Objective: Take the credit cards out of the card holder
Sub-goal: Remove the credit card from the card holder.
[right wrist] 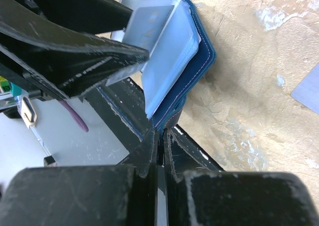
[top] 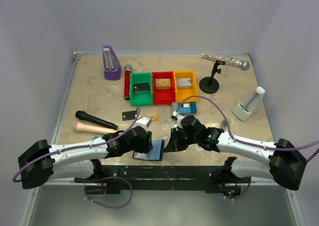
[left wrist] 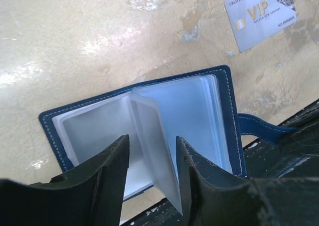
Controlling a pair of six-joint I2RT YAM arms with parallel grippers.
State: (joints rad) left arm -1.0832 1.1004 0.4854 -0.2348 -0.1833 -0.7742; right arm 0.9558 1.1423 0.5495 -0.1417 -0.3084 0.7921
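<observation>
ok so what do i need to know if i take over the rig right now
left tool: open, fingers either side of a clear sleeve in the navy-blue folding card holder.
right tool: shut on the holder's navy snap tab.
done: one silvery-grey VIP credit card lies out on the beige table.
left: a second silvery-grey card sits in a sleeve; pull it, then check the other sleeves.

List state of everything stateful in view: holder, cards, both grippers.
card holder, open, flat on the table, one clear sleeve standing up.
left gripper, open, astride that sleeve.
right gripper, shut on the card holder's snap tab.
VIP card, out, flat on the table.
grey card, apparently inside a holder sleeve.
</observation>
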